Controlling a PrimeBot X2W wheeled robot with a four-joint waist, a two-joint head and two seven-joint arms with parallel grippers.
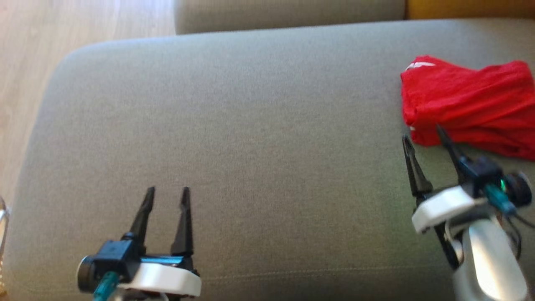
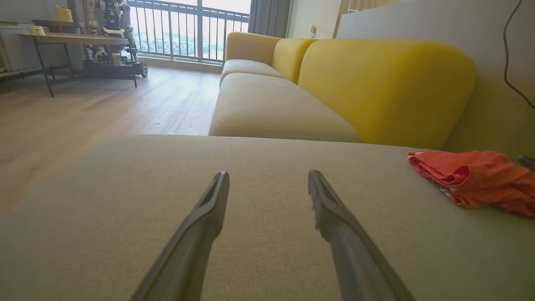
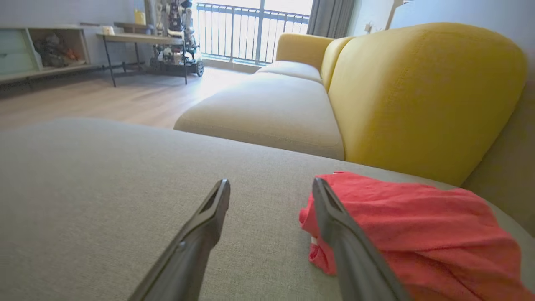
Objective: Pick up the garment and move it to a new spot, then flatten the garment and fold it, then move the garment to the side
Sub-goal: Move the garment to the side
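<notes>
The right gripper [image 1: 423,133] stands wide open with nothing between its two long dark fingers. One finger points out over bare cushion. The other has its tip right at the near left corner of the garment [image 1: 468,104], and from here I cannot tell whether it touches the cloth. The garment is bright red, thin and soft, gathered into a rough flat wad with shallow creases across the top and rolled, doubled edges along its left side. A small white mark shows at its far left corner and a sliver of white peeks out low on the left edge. It lies on the right part of the cushion [image 1: 250,125], just before the yellow backrest [image 3: 422,92]. The cushion is a broad grey pad of fine woven fabric with a matt nap, rounded corners and a faint stitched seam along its near edge. The left gripper [image 1: 168,190] is spread just as wide and is empty, low over bare cushion and well apart from the garment. Beyond the cushion sits a second seat pad [image 2: 276,108] of the same weave, and to the left runs a floor [image 1: 62,29] of pale wood planks.
</notes>
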